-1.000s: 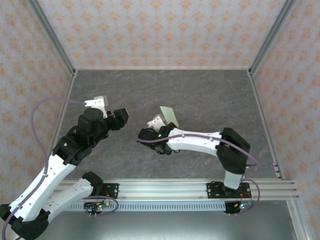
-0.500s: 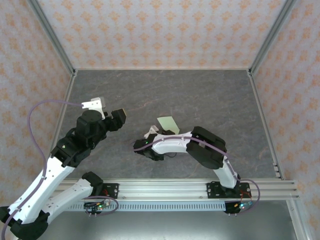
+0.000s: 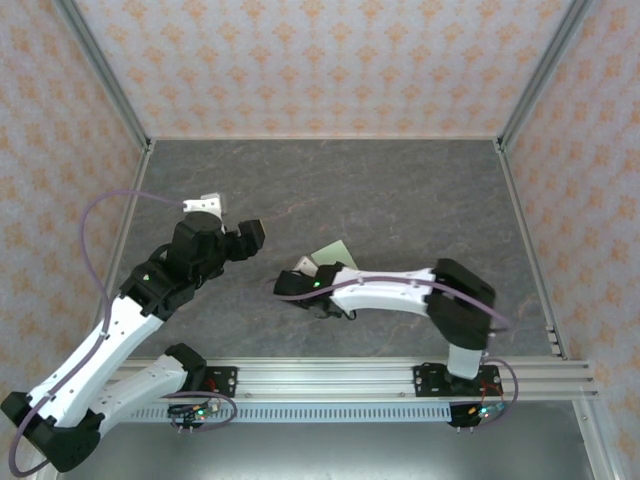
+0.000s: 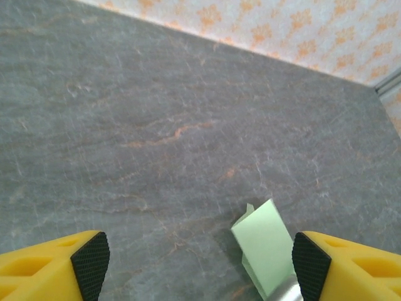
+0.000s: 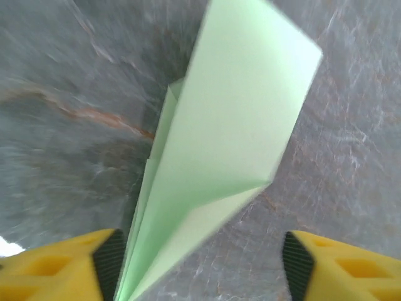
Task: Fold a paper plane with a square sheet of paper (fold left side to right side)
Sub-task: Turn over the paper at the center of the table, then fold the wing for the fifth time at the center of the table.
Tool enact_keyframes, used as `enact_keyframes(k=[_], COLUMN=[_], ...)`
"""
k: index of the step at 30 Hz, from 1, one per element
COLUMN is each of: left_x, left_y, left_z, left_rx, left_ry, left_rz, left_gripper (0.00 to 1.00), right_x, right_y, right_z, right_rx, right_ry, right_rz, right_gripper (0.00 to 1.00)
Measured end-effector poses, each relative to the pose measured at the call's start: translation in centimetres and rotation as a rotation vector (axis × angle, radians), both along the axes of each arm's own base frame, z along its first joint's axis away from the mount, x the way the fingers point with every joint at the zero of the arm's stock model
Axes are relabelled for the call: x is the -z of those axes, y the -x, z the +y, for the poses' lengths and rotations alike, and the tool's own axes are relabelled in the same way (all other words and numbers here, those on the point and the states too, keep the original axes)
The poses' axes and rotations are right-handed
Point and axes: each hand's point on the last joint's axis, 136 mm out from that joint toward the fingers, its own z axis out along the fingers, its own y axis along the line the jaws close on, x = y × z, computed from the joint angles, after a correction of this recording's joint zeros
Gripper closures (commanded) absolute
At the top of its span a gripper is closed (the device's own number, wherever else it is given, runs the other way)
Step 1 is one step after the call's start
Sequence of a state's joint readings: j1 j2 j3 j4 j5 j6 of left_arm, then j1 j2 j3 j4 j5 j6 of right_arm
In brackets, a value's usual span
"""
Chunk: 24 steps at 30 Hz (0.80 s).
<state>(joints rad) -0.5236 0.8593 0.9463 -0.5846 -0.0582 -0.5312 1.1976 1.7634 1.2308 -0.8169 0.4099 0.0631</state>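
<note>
I am looking down on a dark grey, stone-look table streaked with thin rust-coloured veins. Pale walls printed with small orange ornaments close it in on three sides. Aluminium posts rise at the far corners, and an aluminium rail runs along the near edge, carrying both arm bases. A purple cable loops off the left arm.

The plane, a small fold of pale-green paper, sits near the middle of the table, just beyond the tip of the right arm. From above I cannot tell whether it lies flat.

On the right wrist camera, the right gripper has its jaws wide apart. The plane's long creased layers run between them, its narrow end close to the left pad. I cannot tell if it touches.

The left gripper hangs over bare table left of the plane, jaws spread wide and holding nothing.
</note>
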Motion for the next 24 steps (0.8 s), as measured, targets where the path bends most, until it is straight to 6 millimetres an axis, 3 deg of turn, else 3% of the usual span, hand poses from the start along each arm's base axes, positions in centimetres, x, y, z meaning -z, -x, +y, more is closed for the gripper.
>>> enact_keyframes(k=[2, 6, 10, 13, 16, 19, 24], left_x=[1.0, 4.0, 8.7, 12.4, 14.6, 16.2, 19.2], left_y=[-0.4, -1.3, -2.0, -2.2, -2.6, -3.2, -3.8], left_z=[-0.9, -3.7, -7.1, -9.3, -11.2, -13.1, -14.8], left_rx=[0.021, 0.090, 0.166, 0.204, 0.237, 0.268, 0.288], left_ry=[0.014, 0.076, 0.172, 0.241, 0.293, 0.338, 0.361], left_rz=[0.038, 0.133, 0.263, 0.359, 0.421, 0.451, 0.513], left_gripper=[0.19, 0.19, 0.21, 0.23, 0.25, 0.27, 0.29], right_x=[-2.5, -6.6, -8.3, -8.3, -7.7, -6.5, -3.9], right_y=[0.6, 1.5, 0.7, -0.1, 0.0, 0.1, 0.1], right_z=[0.0, -1.5, -5.5, -9.0, -11.1, -12.5, -13.1], right_rx=[0.006, 0.041, 0.184, 0.320, 0.414, 0.507, 0.626], right_ry=[-0.124, -0.356, -0.607, -0.797, -0.980, -1.123, -1.261], right_rz=[-0.008, -0.030, -0.036, -0.047, -0.034, -0.002, 0.093], right_gripper=[0.12, 0.07, 0.00, 0.00, 0.00, 0.00, 0.00])
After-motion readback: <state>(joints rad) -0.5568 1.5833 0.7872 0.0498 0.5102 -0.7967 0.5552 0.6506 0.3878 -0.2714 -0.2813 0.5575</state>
